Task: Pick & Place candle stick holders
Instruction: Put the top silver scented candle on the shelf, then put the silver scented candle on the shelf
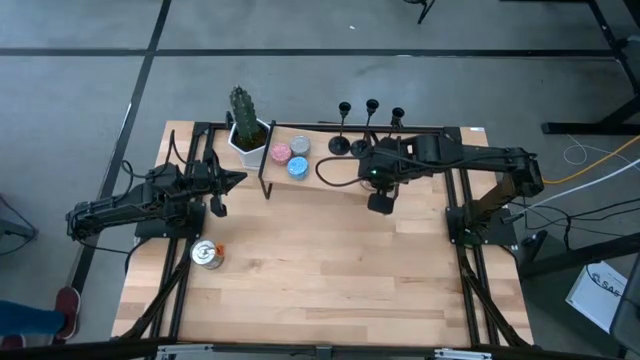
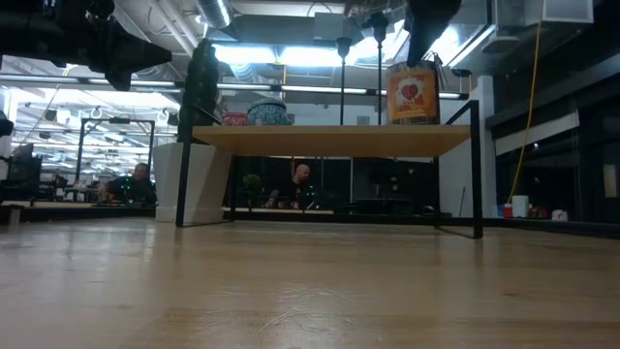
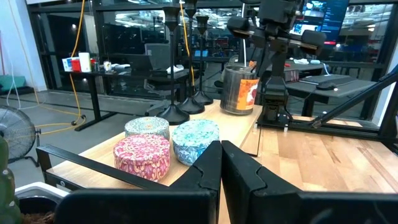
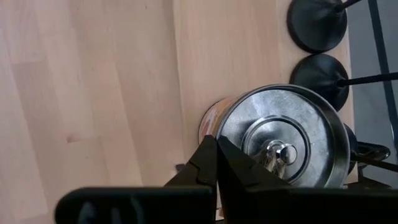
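Three black candle stick holders stand on their round bases in a row at the far edge of a raised wooden shelf. They also show in the left wrist view. My right gripper is shut and points steeply down over a metal can next to the bases. In the low view my right gripper hangs just above the can. My left gripper is shut and level over the table's left side, holding nothing. My right gripper's shut fingertips come from above at the rim of the can's lid, on the side away from the candle stick holders. I cannot tell whether they touch it. The can stands upright on the shelf.
A potted cactus stands at the shelf's left end. Three round patterned tins sit on the shelf between the cactus and the holders. A second can stands on the table at the near left. A person sits beyond the table.
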Controlling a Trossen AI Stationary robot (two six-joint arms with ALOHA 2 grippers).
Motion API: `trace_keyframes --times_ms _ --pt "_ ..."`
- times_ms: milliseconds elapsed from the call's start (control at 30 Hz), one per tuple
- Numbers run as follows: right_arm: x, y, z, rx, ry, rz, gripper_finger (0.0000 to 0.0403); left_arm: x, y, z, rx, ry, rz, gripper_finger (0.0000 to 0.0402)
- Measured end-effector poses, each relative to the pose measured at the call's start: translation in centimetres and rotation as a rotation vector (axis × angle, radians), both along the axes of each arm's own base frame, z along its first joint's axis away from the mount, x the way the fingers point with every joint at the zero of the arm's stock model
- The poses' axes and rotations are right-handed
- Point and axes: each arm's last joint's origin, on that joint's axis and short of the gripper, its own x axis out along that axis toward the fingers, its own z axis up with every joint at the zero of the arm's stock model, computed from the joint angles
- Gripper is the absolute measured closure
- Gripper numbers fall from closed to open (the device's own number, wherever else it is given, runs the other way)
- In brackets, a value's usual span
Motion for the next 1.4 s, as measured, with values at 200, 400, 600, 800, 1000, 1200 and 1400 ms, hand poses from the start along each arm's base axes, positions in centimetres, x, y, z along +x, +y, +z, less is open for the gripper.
trace_keyframes --times_ms 200,400,600,800,1000,1200,1400 --pt "0.0 -0.4 0.0 0.000 -0.001 -0.017 0.0402 0.0 0.0 0.0 0.000 0.000 0.000 0.0396" --pt "0.0 -0.8 0.0 -0.002 -0.001 -0.029 0.0385 0.0 0.0 0.0 0.000 0.000 0.000 0.0396" --pt "-0.1 -1.1 0.0 -0.006 -0.001 -0.042 0.0355 0.0 0.0 0.0 0.000 0.000 0.000 0.0396" --pt "-0.1 -1.2 0.0 -0.025 0.003 -0.036 0.0339 0.0 0.0 0.0 0.000 0.000 0.000 0.0396" --pt "0.4 -1.3 0.2 -0.035 -0.051 -0.036 0.0339 0.0 0.0 0.0 0.000 0.000 0.000 0.0396" --pt "1.2 -1.3 0.6 -0.037 -0.142 -0.036 0.0339 0.0 0.0 0.0 0.000 0.000 0.000 0.0396" --pt "2.1 -1.3 1.1 -0.041 -0.243 -0.037 0.0338 0.0 0.0 0.0 0.000 0.000 0.000 0.0396"
